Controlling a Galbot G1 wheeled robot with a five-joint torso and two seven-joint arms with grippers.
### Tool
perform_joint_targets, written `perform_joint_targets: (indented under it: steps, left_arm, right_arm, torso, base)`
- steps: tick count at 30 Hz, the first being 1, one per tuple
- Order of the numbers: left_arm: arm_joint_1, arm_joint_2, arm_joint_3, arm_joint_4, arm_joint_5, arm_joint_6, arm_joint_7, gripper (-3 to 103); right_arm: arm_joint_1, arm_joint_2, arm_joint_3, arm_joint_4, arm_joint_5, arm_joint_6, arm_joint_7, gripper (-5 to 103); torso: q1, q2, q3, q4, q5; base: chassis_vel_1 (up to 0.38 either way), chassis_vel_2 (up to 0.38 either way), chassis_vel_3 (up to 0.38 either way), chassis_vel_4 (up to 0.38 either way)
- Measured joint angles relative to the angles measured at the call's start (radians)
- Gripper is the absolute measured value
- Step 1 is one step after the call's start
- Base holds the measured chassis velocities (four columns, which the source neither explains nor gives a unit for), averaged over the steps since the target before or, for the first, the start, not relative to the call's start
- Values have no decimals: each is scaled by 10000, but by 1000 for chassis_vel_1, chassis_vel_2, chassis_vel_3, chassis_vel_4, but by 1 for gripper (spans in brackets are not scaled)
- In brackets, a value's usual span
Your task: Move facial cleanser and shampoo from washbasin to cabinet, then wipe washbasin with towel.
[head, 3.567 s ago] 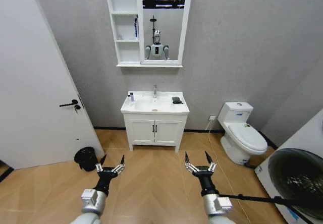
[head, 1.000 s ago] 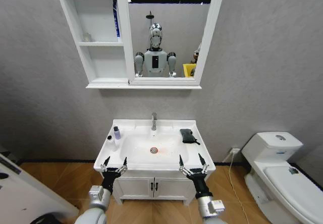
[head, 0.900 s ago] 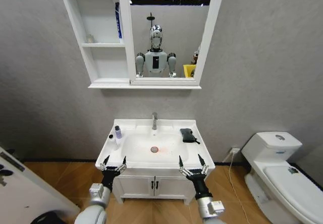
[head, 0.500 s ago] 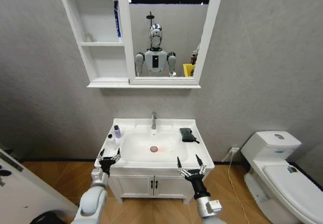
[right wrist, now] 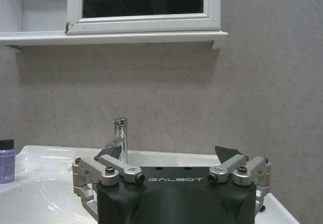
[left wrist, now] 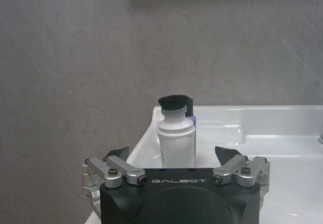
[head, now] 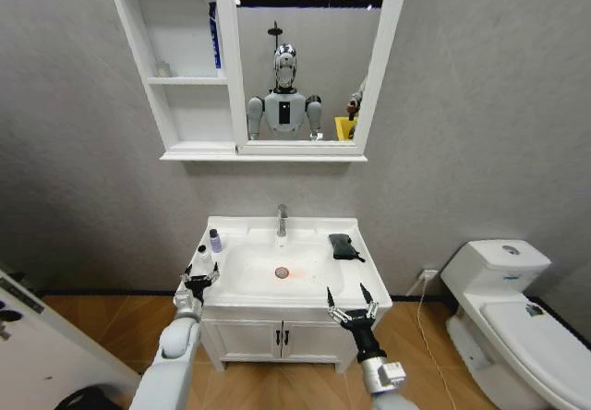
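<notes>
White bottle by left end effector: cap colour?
Black cap on the white bottle; clearest in left wrist view.

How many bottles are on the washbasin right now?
2, both on the washbasin's left rim: a white bottle with black cap just ahead of the open left gripper, and a purple bottle behind it, nearer the wall.

The purple bottle [left wrist: 190, 108] is in plain view behind the white black-capped bottle [left wrist: 176, 135]; the toilet [head: 517, 318] at four o'clock is cut off.

On the washbasin [head: 355, 295], two bottles [head: 209, 248] stand far left before my left gripper [head: 199, 279]; the towel [head: 342, 246] lies far right.
</notes>
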Motion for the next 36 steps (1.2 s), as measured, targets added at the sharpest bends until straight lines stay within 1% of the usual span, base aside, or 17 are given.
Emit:
perform_joint_targets:
  steps: [1, 3, 8, 9, 11, 12, 15, 17, 19, 23, 25, 28, 30, 31, 34, 35, 36]
  left_arm:
    - [-214, 1, 12, 224, 18, -2, -6, 96]
    - [-424, -1, 8, 471, 38, -14, -7, 92]
    - [-539, 51, -7, 634, -4, 39, 160, 70]
    - [-539, 51, -7, 634, -4, 39, 160, 70]
    - [-356, 129, 29, 395, -55, 147, 248, 59]
    - [-356, 129, 29, 395, -55, 147, 248, 59]
    - [-174, 146, 81, 103, -69, 283, 262, 43]
    - [-134, 156, 103, 16, -82, 328, 277, 43]
    - [-23, 234, 161, -308, -165, 524, 258, 34]
    - [140, 454, 187, -794, -353, 774, 150, 32]
    - [396, 1077, 242, -1752, -857, 1243, -107, 32]
    - [453, 1430, 307, -2183, -1183, 1425, -200, 32]
    - [341, 2646, 461, -3560, -2248, 2063, -626, 32]
    - [341, 2646, 461, -3560, -2248, 2063, -626, 32]
    - [-410, 4398, 657, -4705, -4252, 3078, -1445, 32]
    - [-410, 4398, 657, -4705, -4252, 3078, -1445, 32]
    - [-1058, 5400, 764, -5016, -5388, 3531, -1801, 32]
  right_arm:
    - [21, -6, -1, -8, 0, -17, 4, 100]
    - [31, -13, -2, -15, 2, -44, 10, 100]
    - [53, -48, 0, -52, 5, -83, 23, 100]
    - [53, -48, 0, -52, 5, -83, 23, 100]
    - [116, -39, -31, -75, 4, -122, 34, 100]
    - [116, -39, -31, -75, 4, -122, 34, 100]
    - [194, 0, -114, -86, -4, -174, 62, 100]
    - [212, 8, -128, -87, -12, -184, 69, 100]
    - [224, 26, -144, -84, -25, -197, 84, 100]
    - [200, 35, -126, -35, -27, -198, 93, 100]
    - [163, 9, -93, 42, -12, -200, 100, 100]
    - [163, -2, -87, 70, 13, -206, 100, 100]
    - [175, -30, -84, 122, 51, -232, 106, 100]
    - [175, -30, -84, 122, 51, -232, 106, 100]
    - [196, -33, -138, 154, 41, -245, 108, 100]
    - [196, -33, -138, 154, 41, -245, 108, 100]
    - [198, -24, -165, 161, 18, -247, 109, 100]
  torso:
    - [1, 0, 0, -1, -1]
    - [0, 0, 0, -1, 0]
    - [0, 0, 0, -1, -2]
    - [0, 0, 0, -1, -2]
    - [0, 0, 0, 2, -1]
    - [0, 0, 0, 2, -1]
    - [-1, 0, -1, 1, -2]
    - [-1, 0, -1, 1, -2]
    - [0, 0, 0, 0, -2]
    - [-1, 0, -1, -2, -1]
    - [-1, 1, -1, 0, -5]
    - [-1, 1, -1, 2, -2]
    - [-1, 2, -1, 0, -4]
    - [-1, 2, -1, 0, -4]
    - [-2, 2, -2, 1, -9]
    - [-2, 2, -2, 1, -9]
    - [-1, 2, -2, -1, -2]
  base:
    - [0, 0, 0, 0]
    - [0, 0, 0, 0]
    - [0, 0, 0, 0]
    - [0, 0, 0, 0]
    - [0, 0, 0, 0]
    - [0, 0, 0, 0]
    - [0, 0, 0, 0]
    - [0, 0, 0, 0]
    - [0, 0, 0, 0]
    - [0, 0, 0, 0]
    - [0, 0, 0, 0]
    - [0, 0, 0, 0]
    - [0, 0, 0, 0]
    - [0, 0, 0, 0]
    - [0, 0, 0, 0]
    - [0, 0, 0, 0]
    - [0, 0, 0, 0]
